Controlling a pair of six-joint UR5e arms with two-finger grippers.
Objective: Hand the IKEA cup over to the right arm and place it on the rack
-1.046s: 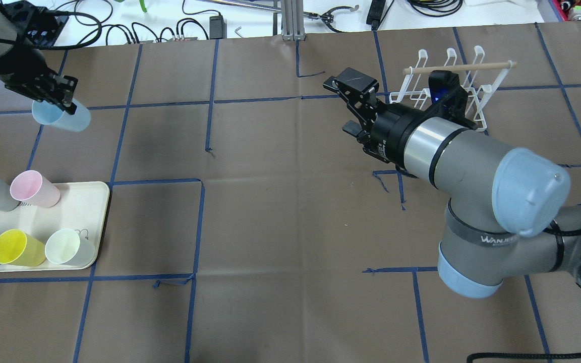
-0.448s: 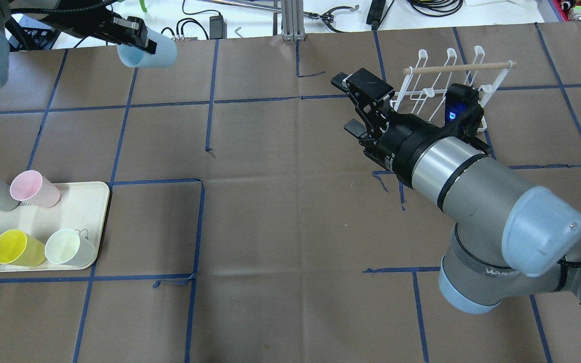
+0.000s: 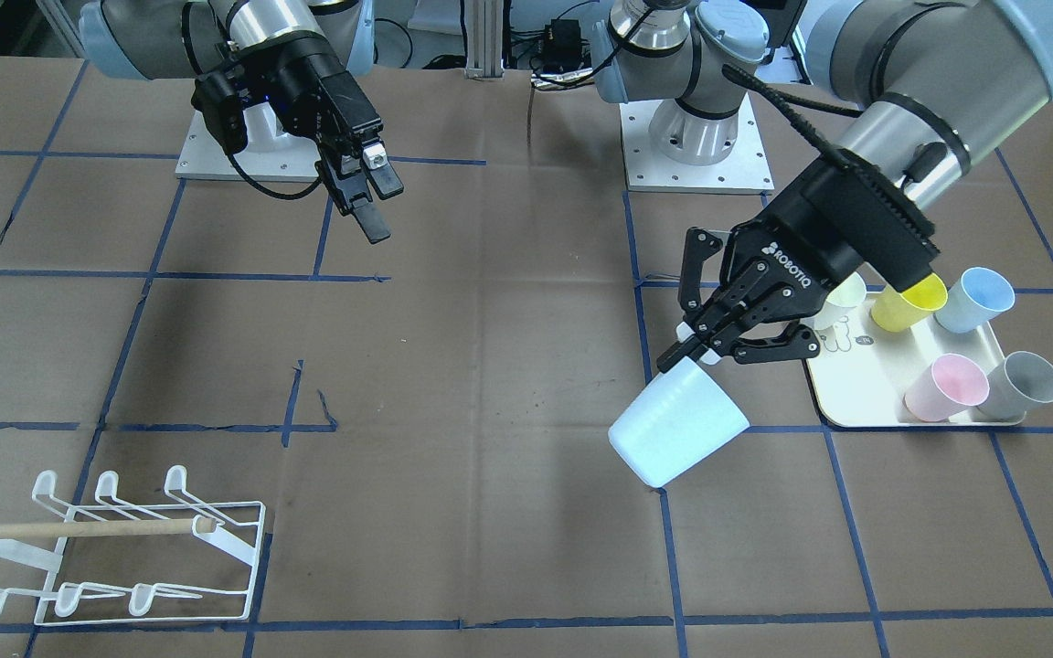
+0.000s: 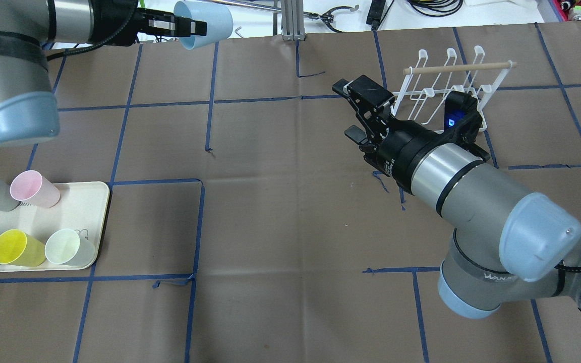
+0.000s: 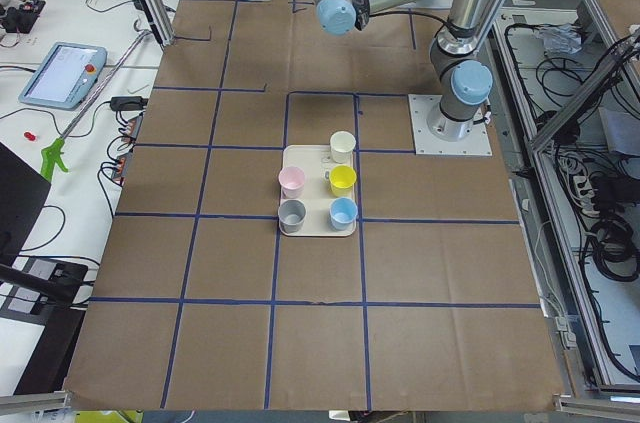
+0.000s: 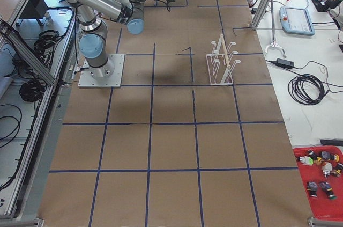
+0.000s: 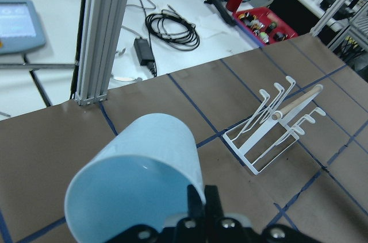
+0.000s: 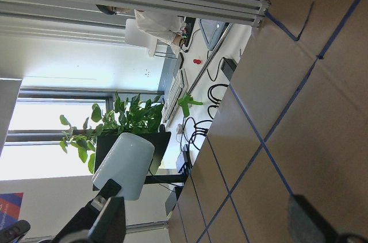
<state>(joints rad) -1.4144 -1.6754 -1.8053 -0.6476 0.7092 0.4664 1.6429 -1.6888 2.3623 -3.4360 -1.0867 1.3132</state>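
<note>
Handover pending: upper left, the left gripper (image 4: pixel 188 26) pinches the cup (image 4: pixel 207 21) by its rim, which likely next needs steering into the wide-open right gripper (image 4: pixel 347 111).

The table (image 4: pixel 280 217) is covered in brown paper crossed by a grid of blue tape lines (image 4: pixel 169 102). Seen from overhead, the white wire rack (image 4: pixel 427 92) with its wooden dowel stands at about two o'clock from the table's middle. A cream tray (image 4: pixel 91 222) lies at about eight o'clock. In the front-facing view a pale mounting plate (image 3: pixel 746 174) and a second plate (image 3: pixel 207 163) lie flat toward twelve o'clock.
</note>
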